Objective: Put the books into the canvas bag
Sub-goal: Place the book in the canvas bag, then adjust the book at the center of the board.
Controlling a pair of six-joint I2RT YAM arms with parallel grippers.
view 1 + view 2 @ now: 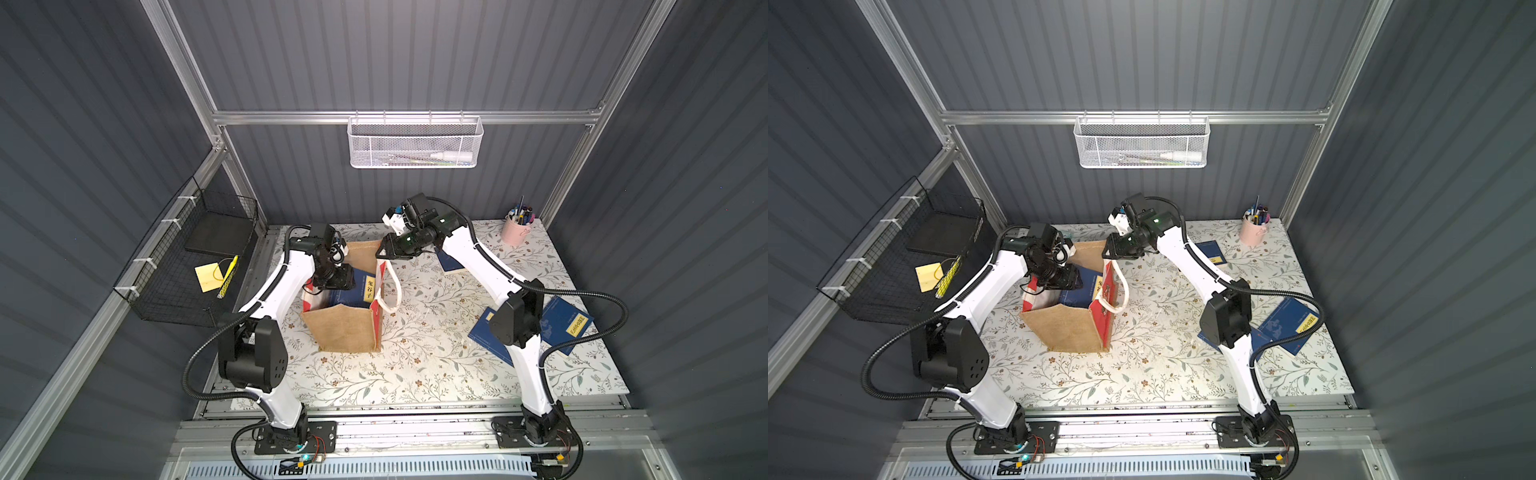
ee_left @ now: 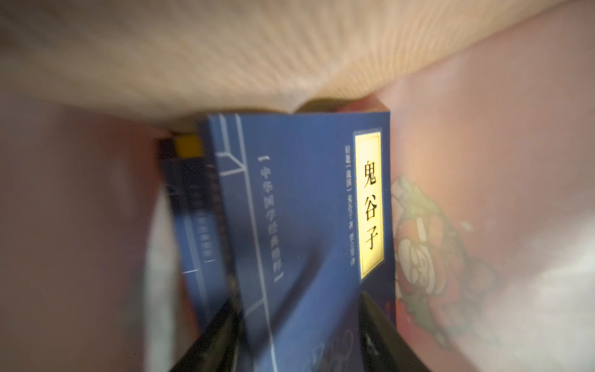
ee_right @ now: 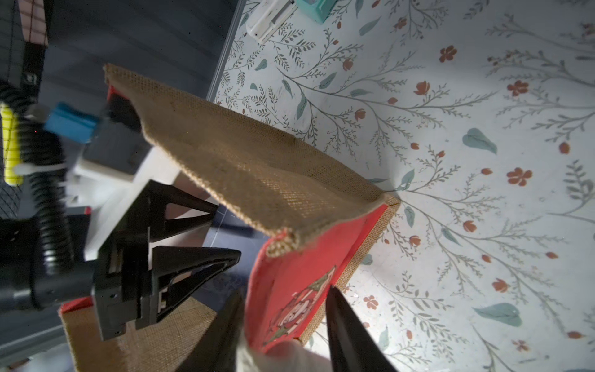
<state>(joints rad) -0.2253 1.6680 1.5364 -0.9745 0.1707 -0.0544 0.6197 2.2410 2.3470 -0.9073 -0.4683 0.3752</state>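
The canvas bag (image 1: 340,332) stands upright, mouth open, on the floral counter (image 1: 415,374), at about 9 o'clock from the counter's middle in both top views. Inside it a navy book (image 1: 349,299) with a yellow title label leans cover-up toward the bag's 3 o'clock side. The left wrist view shows the edges of more books (image 2: 190,209) packed just beside it, one with a yellow corner. The left pincer (image 1: 343,284) is down in the bag's mouth over that cover. It is released: its fingers (image 2: 222,335) stand well apart, and the right wrist view shows a clear gap between them. The right pincer (image 1: 382,253) hangs at the bag's 1 o'clock corner, also released. Its jaws are spread astride the rim of the red side panel (image 3: 306,267) and the white handle (image 3: 280,354), neither visibly pinched. At 3 to 4 o'clock from the bag a loose labelled book (image 1: 561,320) lies flat on the counter, overlapping a second loose book (image 1: 482,336) partly under the right arm. A third loose book (image 1: 1209,249) lies at 2 o'clock. Beyond it, at the counter's far 1 o'clock corner, stands a pink pen cup (image 1: 515,232). A white mesh basket (image 1: 415,143) hangs on the back wall at 12 o'clock. A black wire basket (image 1: 178,282) holding a yellow note (image 1: 206,277) hangs at 9 o'clock.
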